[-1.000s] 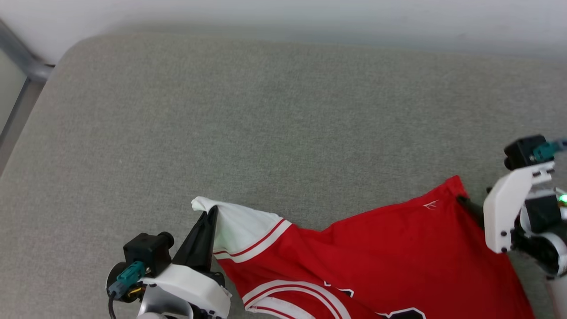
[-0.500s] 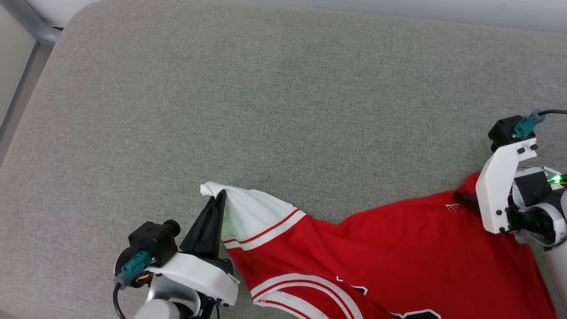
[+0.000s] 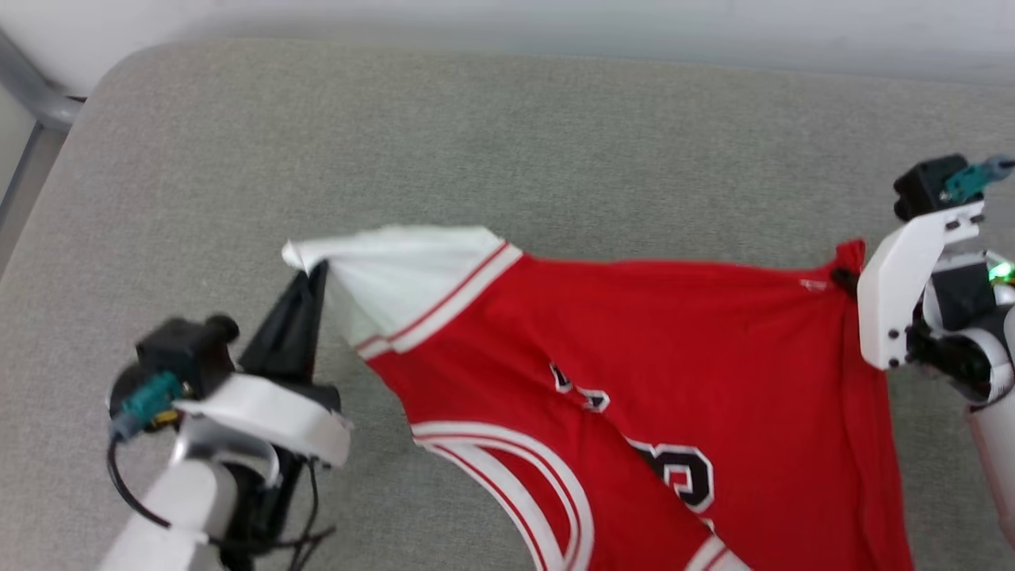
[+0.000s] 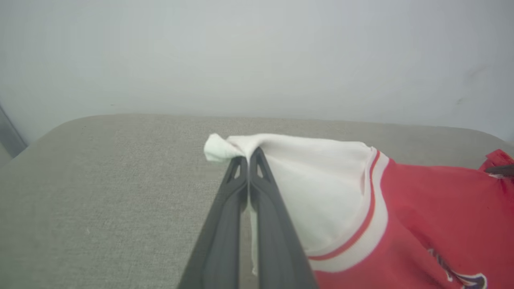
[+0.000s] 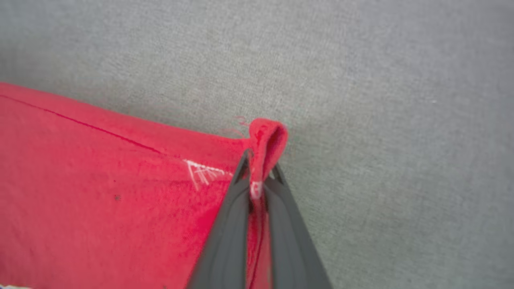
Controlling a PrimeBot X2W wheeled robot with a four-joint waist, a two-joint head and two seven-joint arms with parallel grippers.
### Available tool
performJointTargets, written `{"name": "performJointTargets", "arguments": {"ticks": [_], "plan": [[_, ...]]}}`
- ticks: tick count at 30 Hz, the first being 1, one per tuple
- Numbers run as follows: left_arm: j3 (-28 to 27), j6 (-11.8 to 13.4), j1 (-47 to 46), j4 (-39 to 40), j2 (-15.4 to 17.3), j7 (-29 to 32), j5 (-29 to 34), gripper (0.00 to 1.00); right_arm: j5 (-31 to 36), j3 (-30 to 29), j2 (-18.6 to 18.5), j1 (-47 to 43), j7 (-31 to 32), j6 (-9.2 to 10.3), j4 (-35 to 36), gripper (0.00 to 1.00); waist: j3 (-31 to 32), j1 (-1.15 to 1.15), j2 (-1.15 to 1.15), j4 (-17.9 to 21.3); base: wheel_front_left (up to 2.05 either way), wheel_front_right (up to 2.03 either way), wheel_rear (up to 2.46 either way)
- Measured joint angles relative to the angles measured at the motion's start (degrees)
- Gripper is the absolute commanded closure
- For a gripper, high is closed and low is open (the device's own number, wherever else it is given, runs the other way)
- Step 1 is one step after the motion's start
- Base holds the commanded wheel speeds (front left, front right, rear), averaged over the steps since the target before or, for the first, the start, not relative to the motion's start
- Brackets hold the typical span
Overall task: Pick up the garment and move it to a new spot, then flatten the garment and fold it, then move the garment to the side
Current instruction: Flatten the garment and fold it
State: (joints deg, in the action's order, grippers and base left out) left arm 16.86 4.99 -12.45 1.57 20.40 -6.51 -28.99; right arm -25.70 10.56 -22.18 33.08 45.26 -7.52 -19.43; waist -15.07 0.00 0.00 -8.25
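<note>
The garment (image 3: 634, 333) is held stretched between both grippers above the grey cushion (image 3: 507, 135), toward its four o'clock part. The pick-up looks done, while laying down, flattening, folding and moving aside are left. The left gripper (image 4: 249, 154), at nine o'clock, is clamped on the white sleeve (image 4: 321, 188). The right gripper (image 5: 259, 160), at three o'clock, is pinched on the red hem corner (image 5: 267, 136).

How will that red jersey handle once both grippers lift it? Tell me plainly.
Likely floppy: the garment drapes and bunches where the left gripper and right gripper pinch it. Probably light: two small fingertip pinches stretch its edge taut. It may slip, as little cloth is caught.
</note>
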Motion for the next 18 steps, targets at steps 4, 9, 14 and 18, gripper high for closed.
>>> {"name": "performJointTargets", "arguments": {"ticks": [4, 9, 14, 18], "plan": [[-1.3, -1.4, -7.3, -1.0, 1.6, 3.0, -0.8, 1.00, 2.6, -1.9, 1.6, 3.3, -3.8, 0.00, 0.4, 1.00, 0.8, 0.00, 0.00, 1.7, 0.00, 0.00, 0.00], [-4.4, -3.0, -19.7, -5.4, 3.1, 4.7, -2.7, 1.00, 5.8, -4.1, 3.1, 9.9, -8.7, 0.00, -0.1, 1.00, 0.9, 0.00, 0.00, 3.7, 0.00, 0.00, 0.00], [-4.6, -4.7, -33.2, -11.4, 3.4, 5.7, -2.7, 1.00, 8.8, -6.7, 3.5, 18.1, -14.0, -0.01, -1.5, 1.00, -0.6, 0.00, 0.00, 4.9, 0.00, 0.00, 0.00], [-4.4, -6.1, -44.4, -18.3, 3.3, 4.7, -1.5, 1.00, 12.3, -9.4, 3.7, 25.6, -18.5, -0.02, -3.4, 1.00, -2.4, 0.00, 0.00, 5.3, 0.00, 0.00, 0.00]]}}
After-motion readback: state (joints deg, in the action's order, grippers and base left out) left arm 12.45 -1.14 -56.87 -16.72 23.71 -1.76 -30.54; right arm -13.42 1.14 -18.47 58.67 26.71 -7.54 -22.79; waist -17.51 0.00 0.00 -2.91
